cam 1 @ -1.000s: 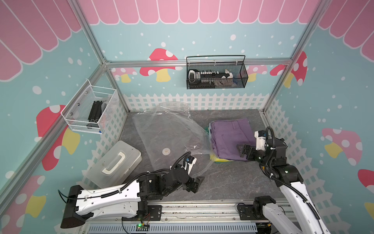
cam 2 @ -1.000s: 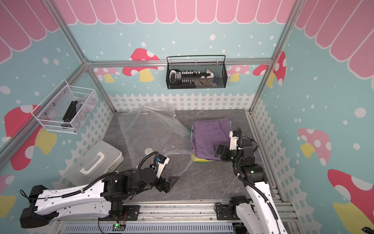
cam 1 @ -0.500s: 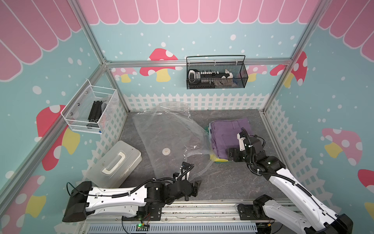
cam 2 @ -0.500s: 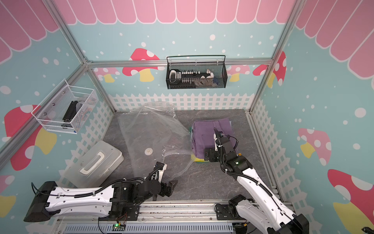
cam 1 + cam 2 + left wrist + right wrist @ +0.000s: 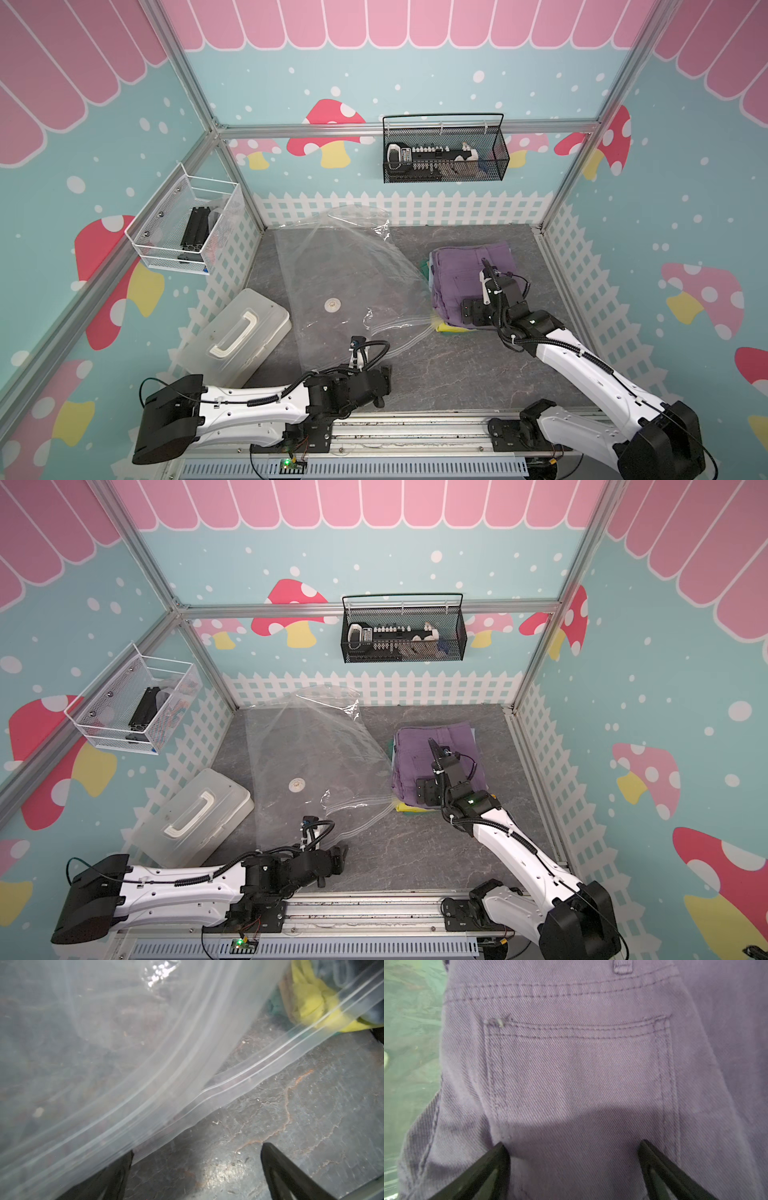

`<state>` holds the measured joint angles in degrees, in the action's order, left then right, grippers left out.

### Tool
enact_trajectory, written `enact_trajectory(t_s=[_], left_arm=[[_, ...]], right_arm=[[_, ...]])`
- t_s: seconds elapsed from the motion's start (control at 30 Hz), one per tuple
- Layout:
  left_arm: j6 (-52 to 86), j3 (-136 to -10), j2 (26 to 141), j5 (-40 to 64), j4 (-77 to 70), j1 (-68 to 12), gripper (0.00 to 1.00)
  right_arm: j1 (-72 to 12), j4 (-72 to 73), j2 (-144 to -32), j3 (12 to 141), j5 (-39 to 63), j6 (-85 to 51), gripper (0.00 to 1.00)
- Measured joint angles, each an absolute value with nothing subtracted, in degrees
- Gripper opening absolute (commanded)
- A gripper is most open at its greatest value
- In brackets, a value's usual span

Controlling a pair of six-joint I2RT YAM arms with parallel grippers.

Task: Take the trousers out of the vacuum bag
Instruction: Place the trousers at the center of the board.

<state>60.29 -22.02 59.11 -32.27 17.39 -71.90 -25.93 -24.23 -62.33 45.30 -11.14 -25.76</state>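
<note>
The trousers lie folded in a stack at the right, the purple pair (image 5: 465, 266) (image 5: 415, 750) on top and a yellow edge (image 5: 446, 328) at the near corner. The vacuum bag (image 5: 340, 270) (image 5: 307, 746) lies flat and crinkled to their left, and its open zip edge (image 5: 228, 1082) reaches the stack. Through that plastic I see yellow cloth (image 5: 311, 1001). My right gripper (image 5: 471, 309) (image 5: 573, 1144) hangs open just over the purple cloth (image 5: 571, 1064). My left gripper (image 5: 384, 386) (image 5: 196, 1149) is open near the floor, with one fingertip (image 5: 124, 1161) under the bag's edge.
A translucent hard box with a white handle (image 5: 237, 332) sits at the front left. A white wire basket (image 5: 187, 228) hangs on the left wall and a black mesh basket (image 5: 444, 153) on the back wall. The bag's white valve (image 5: 332, 305) shows mid-floor.
My right gripper has swung left over the purple trousers. My left arm has sunk back toward the front rail, a little away from the bag's mouth. Both stay open.
</note>
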Motion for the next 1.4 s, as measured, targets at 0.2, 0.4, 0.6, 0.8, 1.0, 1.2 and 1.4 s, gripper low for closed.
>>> enact_trajectory(t_s=[0.2, 0.4, 0.6, 0.8, 1.0, 1.2, 1.4], left_arm=[[60.45, -21.74, 58.46, -31.44, 17.96, -67.05, 0.97], [59.27, -18.33, 54.43, -28.95, 18.55, -61.06, 0.97], [56.07, -17.61, 48.38, -26.5, 21.63, -55.11, 0.99], [52.49, -15.29, 41.87, -23.7, 22.48, -48.64, 0.99], [49.76, -14.66, 39.16, -20.95, 22.63, -46.24, 0.99], [45.15, -14.74, 37.69, -15.03, 22.41, -46.13, 0.99], [40.86, -15.38, 34.17, -5.32, 22.2, -46.13, 0.98]], right_arm=[[-25.93, -23.33, -60.75, 44.14, -10.96, -25.67, 0.99], [-25.93, -23.22, -60.77, 44.14, -11.07, -24.56, 0.99], [-25.93, -23.07, -61.63, 44.36, -10.9, -24.21, 0.99], [-25.93, -23.16, -62.59, 45.21, -10.72, -24.21, 0.99], [-25.93, -23.53, -62.65, 46.06, -10.72, -24.21, 0.99], [-25.93, -24.49, -62.96, 47.62, -10.72, -23.79, 0.99], [-25.93, -24.47, -63.35, 48.73, -10.76, -22.92, 0.99]])
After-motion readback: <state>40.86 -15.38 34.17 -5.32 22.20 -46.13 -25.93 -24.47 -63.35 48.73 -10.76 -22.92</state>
